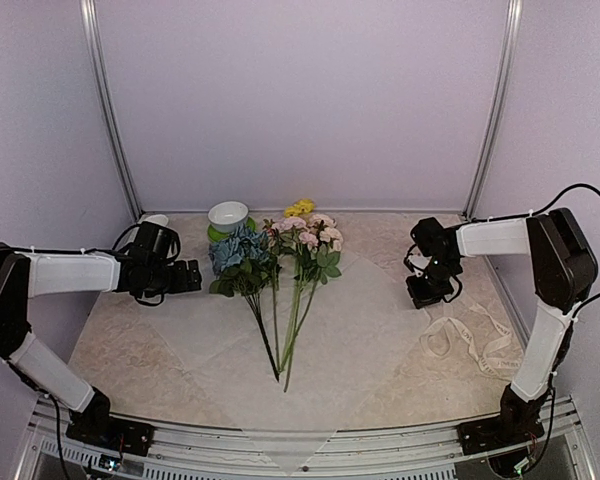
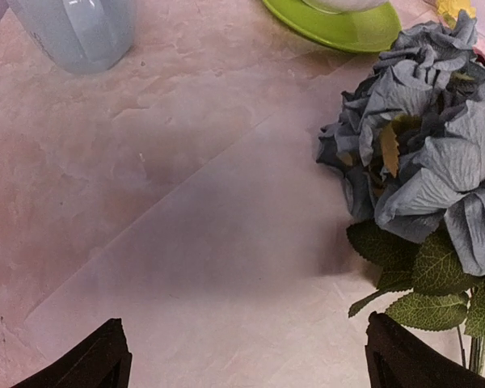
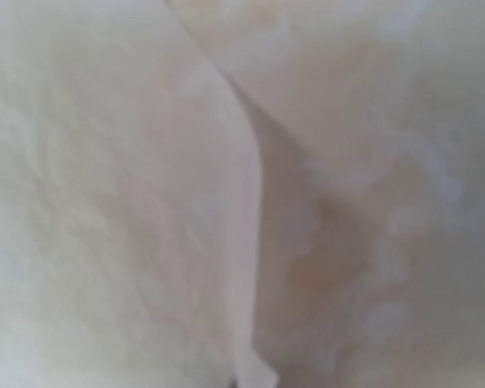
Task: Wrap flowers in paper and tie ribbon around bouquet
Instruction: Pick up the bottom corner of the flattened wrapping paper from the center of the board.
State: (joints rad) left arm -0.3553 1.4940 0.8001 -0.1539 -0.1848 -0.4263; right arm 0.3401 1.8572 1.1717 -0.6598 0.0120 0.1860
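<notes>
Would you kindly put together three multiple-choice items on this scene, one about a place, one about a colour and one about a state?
1. Where is the ribbon?
A. Right of the flowers, by the right arm.
B. Wound round the stems.
C. Hanging off the front edge.

2. What colour is the plate under the white bowl?
A. Red.
B. Green.
C. Black.

3. How is the left end effector?
A. Shut on a stem.
B. Shut, empty.
C. Open, empty.

Answers:
1 A, its loose loops lie beside the right arm.
2 B, a lime rim shows in the left wrist view.
3 C, its fingers stand wide apart over the paper.
</notes>
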